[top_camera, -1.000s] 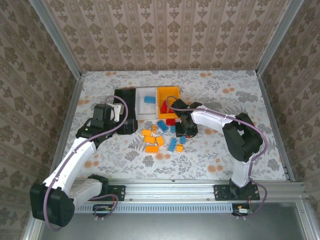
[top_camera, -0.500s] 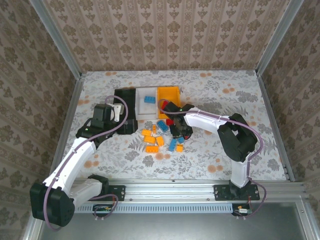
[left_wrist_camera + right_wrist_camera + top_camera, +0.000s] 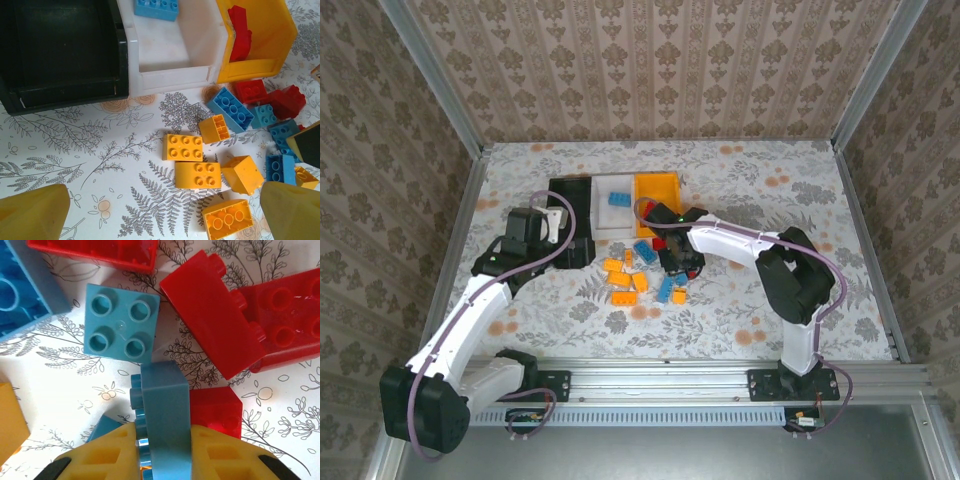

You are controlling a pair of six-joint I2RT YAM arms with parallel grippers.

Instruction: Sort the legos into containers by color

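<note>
The right claw (image 3: 162, 452) is clamped shut on a blue lego (image 3: 164, 410), which stands on edge between the yellow fingers (image 3: 102, 457). Its studs point left in the right wrist view. Whether it has lifted off the desk (image 3: 770, 190) I cannot tell. Just past it a four-stud blue brick (image 3: 121, 322) lies flat, studs up. Red bricks (image 3: 215, 315) crowd the right side, one of them partly tucked beneath the held piece. Seen from above, this claw sits in the loose pile, just in front of the orange-yellow bin (image 3: 250, 70).

The left claw (image 3: 162, 215) hangs wide open with nothing in it, its yellow fingertips (image 3: 35, 212) at the two lower corners of the left wrist view. Beneath it lie several orange bricks (image 3: 182, 147), close together (some studs up, some tipped over). A longer blue brick (image 3: 230, 109) rests beside them, near the front of the bins.

The three containers stand in a row, side walls touching. The black bin (image 3: 60, 50) is on the left, the white bin (image 3: 170, 80) in the middle and the orange-yellow one on the right. A blue piece (image 3: 155, 7) lies in the white bin and a red piece (image 3: 240, 32) in the orange-yellow bin.
</note>
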